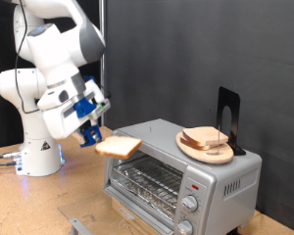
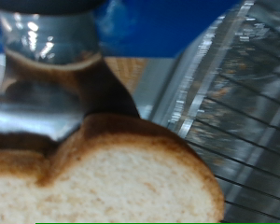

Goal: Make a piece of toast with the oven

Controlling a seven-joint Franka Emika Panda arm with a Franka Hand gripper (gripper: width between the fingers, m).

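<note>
My gripper (image 1: 92,136) is shut on the piece of toast (image 1: 118,146), a pale tan slice with a brown crust, and holds it in the air at the oven's upper corner on the exterior view's left. In the wrist view the slice (image 2: 103,177) fills the foreground below one dark finger (image 2: 42,98). The silver-grey oven (image 1: 176,171) stands on the wooden table with its wire rack (image 1: 147,178) showing at the front; the rack also shows in the wrist view (image 2: 243,112). Two round knobs (image 1: 193,196) sit at its right front.
A round wooden plate (image 1: 208,149) with more bread slices (image 1: 201,138) rests on the oven's top, beside a black upright stand (image 1: 228,117). The robot's white base (image 1: 34,147) stands at the exterior view's left. A black backdrop is behind.
</note>
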